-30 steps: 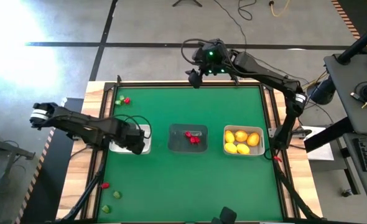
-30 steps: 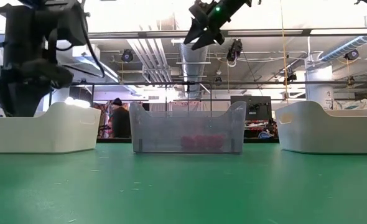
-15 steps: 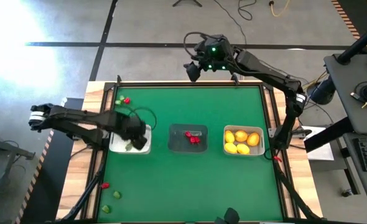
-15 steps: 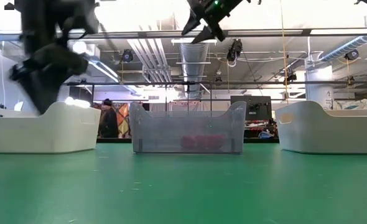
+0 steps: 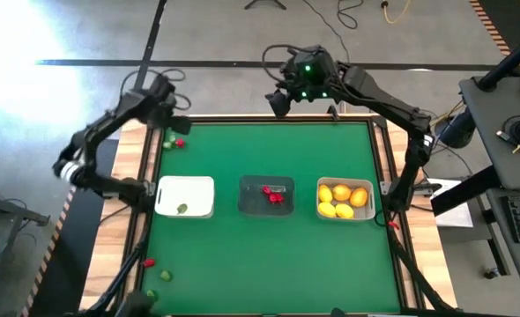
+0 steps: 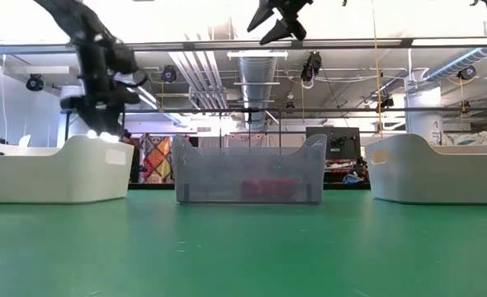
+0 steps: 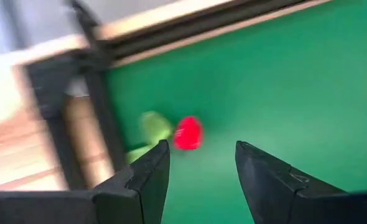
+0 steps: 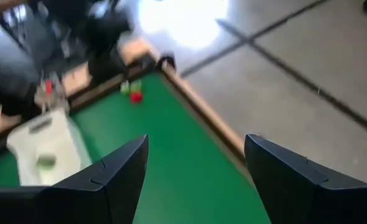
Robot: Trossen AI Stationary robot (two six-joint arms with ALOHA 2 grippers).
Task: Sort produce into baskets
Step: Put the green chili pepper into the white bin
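Currently, the produce is split between three baskets in a row across the middle of the green table (image 5: 269, 255). Taking the dark transparent basket (image 5: 268, 195) as the landmark: it holds red pieces (image 5: 271, 195). Just to its left stands the white basket (image 5: 185, 196), which holds one green piece (image 5: 182, 209). Just to its right stands the pale basket (image 5: 345, 200), which holds yellow and orange lemon-like fruits (image 5: 341, 194).

Loose produce lies well apart from the landmark basket. A red piece (image 5: 179, 142) and two green pieces (image 5: 167, 143) sit side by side at the table's far-left corner, against the wooden frame (image 5: 269, 116). A second red piece (image 5: 149, 261) and two green pieces (image 5: 165, 276) lie at the near-left edge.

The left gripper (image 5: 174, 99) hovers beyond the far-left corner, above the loose red and green pieces; its fingers (image 7: 147, 174) are spread, nothing between them. The right gripper (image 5: 278, 104) hangs beyond the far edge, behind the landmark basket, fingers (image 8: 124, 168) wide apart and empty.

Green surface lies bare in front of and behind the basket row.
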